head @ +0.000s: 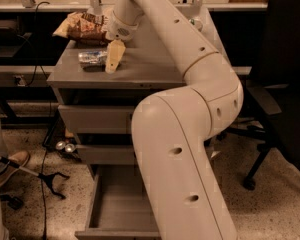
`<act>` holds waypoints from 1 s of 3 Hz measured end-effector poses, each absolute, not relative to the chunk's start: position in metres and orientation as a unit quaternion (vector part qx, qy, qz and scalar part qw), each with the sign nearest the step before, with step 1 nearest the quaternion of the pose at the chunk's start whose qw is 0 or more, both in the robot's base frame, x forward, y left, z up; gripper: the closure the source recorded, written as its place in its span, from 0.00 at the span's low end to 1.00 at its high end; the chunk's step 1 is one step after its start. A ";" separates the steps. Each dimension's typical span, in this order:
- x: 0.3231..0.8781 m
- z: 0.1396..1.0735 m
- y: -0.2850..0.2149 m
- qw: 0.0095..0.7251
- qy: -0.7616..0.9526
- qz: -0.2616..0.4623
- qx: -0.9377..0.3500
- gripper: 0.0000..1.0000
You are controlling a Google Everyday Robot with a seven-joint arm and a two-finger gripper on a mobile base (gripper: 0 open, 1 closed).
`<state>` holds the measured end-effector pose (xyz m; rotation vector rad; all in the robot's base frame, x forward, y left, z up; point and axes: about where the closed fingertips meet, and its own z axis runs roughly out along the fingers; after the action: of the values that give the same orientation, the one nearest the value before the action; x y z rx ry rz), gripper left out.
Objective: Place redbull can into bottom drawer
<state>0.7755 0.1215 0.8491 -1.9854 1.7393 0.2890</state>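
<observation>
Reach step: gripper [113, 59] just right of redbull can [91, 59] lying on cabinet top [150, 70], its opening cannot be told; next needs a secure grasp, then transfer down to the open bottom drawer [120, 206].

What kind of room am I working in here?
Probably an office or lab: a grey drawer cabinet with its bottom drawer open, a black office chair, speckled floor. The gripper is over the cabinet top, beside the redbull can.

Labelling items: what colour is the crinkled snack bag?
Brown-and-yellow bag, camera view; hand beside slim silver can.
</observation>
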 end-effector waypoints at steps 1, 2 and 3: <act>0.776 0.845 0.124 0.240 0.637 0.114 -0.724 0.37; 0.777 0.842 0.123 0.242 0.639 0.125 -0.719 0.62; 0.775 0.846 0.115 0.244 0.646 0.127 -0.712 0.83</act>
<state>0.7754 0.1152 0.8456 -1.9433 1.7649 0.3465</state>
